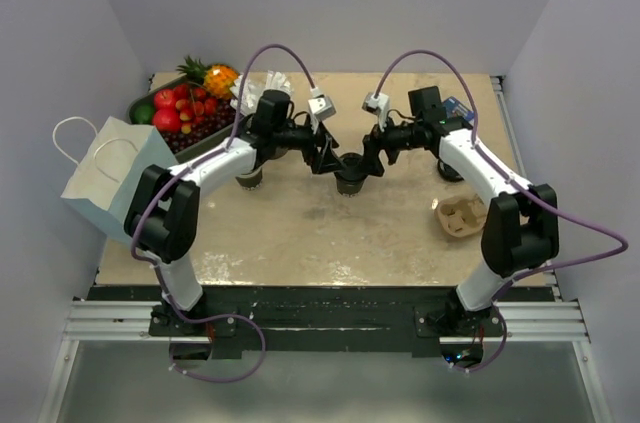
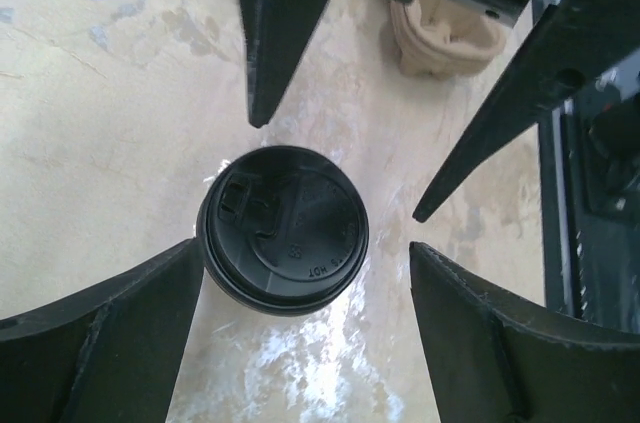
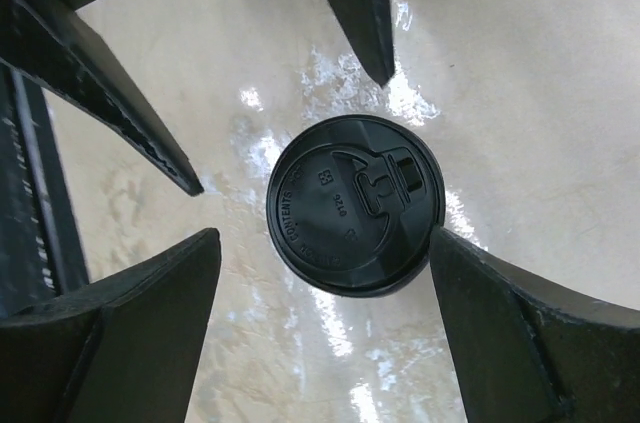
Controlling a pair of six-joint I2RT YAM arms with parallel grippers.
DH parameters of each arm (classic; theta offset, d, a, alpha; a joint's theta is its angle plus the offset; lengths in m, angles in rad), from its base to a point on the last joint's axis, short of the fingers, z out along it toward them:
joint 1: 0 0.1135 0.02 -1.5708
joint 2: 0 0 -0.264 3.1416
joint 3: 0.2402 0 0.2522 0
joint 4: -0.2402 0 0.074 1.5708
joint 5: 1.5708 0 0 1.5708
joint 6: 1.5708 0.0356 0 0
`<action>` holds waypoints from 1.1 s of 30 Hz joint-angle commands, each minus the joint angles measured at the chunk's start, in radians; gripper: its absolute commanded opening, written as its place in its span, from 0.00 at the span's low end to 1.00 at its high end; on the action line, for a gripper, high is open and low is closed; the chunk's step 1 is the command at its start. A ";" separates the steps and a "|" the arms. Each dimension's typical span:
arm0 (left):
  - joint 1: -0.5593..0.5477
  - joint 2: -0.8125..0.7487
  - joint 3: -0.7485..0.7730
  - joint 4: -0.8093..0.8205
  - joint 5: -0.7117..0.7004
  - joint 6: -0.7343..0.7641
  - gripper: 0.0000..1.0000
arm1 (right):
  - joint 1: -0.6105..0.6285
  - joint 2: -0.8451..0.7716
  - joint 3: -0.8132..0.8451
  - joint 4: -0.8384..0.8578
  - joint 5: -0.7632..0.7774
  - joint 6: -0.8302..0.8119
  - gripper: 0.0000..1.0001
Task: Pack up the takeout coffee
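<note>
takeout coffee [image 2: 285, 231] upright — left claw [image 2: 300, 255], right claw [image 3: 322, 239] spread around it

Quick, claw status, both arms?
Left claw: open, straddling the black-lidded dark paper cup, holding nothing.
Right claw: open, straddling the same cup, holding nothing.

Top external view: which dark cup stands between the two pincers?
The takeout coffee at mid-table, black-lidded, flanked by the open left pincer and right pincer. The other cup sits apart under the left arm.
</note>
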 commanded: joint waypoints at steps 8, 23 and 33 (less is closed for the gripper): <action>0.130 -0.050 -0.163 0.449 0.020 -0.722 0.78 | -0.204 0.131 0.057 -0.005 -0.312 0.366 0.66; 0.161 0.098 -0.232 0.564 0.149 -0.807 0.54 | -0.271 0.322 0.043 0.017 -0.451 0.442 0.48; 0.159 0.171 -0.198 0.592 0.166 -0.816 0.49 | -0.268 0.367 0.062 0.048 -0.474 0.481 0.46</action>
